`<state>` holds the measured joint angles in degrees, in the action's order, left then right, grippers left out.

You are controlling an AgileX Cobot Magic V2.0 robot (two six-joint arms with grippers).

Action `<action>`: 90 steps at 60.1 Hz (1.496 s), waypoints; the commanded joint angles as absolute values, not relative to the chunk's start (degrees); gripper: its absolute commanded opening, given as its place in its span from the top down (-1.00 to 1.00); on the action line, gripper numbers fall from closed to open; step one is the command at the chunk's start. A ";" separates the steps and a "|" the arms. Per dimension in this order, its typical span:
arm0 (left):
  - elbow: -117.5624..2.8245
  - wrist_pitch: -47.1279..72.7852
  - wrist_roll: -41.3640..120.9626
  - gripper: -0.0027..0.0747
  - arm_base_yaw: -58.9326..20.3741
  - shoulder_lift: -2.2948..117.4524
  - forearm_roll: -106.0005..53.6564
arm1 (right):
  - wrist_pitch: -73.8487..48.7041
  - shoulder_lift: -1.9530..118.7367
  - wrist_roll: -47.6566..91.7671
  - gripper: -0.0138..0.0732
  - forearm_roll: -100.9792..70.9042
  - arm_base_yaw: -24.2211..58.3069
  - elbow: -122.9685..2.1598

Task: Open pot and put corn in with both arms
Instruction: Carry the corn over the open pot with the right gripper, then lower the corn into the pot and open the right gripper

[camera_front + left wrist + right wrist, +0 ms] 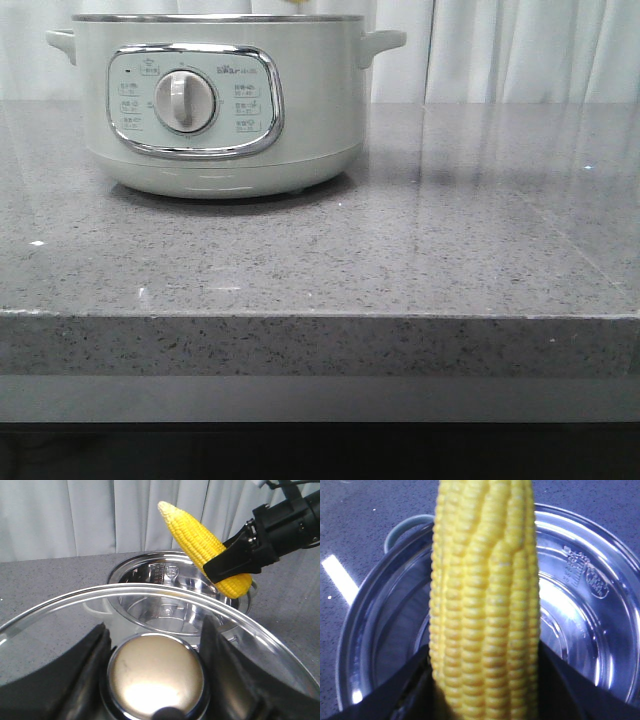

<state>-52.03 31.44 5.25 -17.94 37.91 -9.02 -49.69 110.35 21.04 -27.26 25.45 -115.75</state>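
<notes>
Yellow corn (202, 545) hangs tilted over the open pot (150, 587), upper right of the left wrist frame, pinched low on the cob by the right end effector (232, 562). Left end effector (155, 645) is clamped around the knob (156, 677) of the glass lid (60, 625), held off the pot. Risk: the cob, released while tilted, strikes the steel rim and bounces onto the grey surface (400, 250).

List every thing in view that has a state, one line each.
pot: open, steel bowl empty.
lid: off the pot, held up by its knob.
corn: held in the air above the open pot, tilted.
left gripper: shut on the lid's knob.
right gripper: shut on the corn.
</notes>
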 commanded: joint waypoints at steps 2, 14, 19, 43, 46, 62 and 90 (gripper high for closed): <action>-54.36 22.97 5.19 0.36 -17.87 37.77 -9.71 | -43.64 108.57 21.71 0.00 -28.25 25.46 -117.86; -54.36 22.97 5.19 0.36 -17.87 37.77 -9.71 | -43.20 110.19 21.71 0.00 -28.20 25.46 -117.86; -54.36 22.97 5.19 0.36 -17.87 37.77 -9.71 | -43.65 110.42 21.71 0.00 -28.20 25.46 -117.86; -54.36 22.97 5.19 0.36 -17.87 37.77 -9.71 | -45.70 110.89 21.71 0.00 -28.19 25.46 -117.86; -54.36 22.97 5.19 0.36 -17.87 37.77 -9.71 | -45.84 111.19 21.71 0.00 -28.19 25.46 -117.86; -54.36 22.97 5.19 0.36 -17.87 37.77 -9.71 | -47.30 113.22 21.71 -0.10 -28.19 25.46 -117.86; -54.36 22.97 5.19 0.36 -17.87 37.77 -9.71 | -47.32 112.68 21.71 -0.57 -28.24 25.46 -117.86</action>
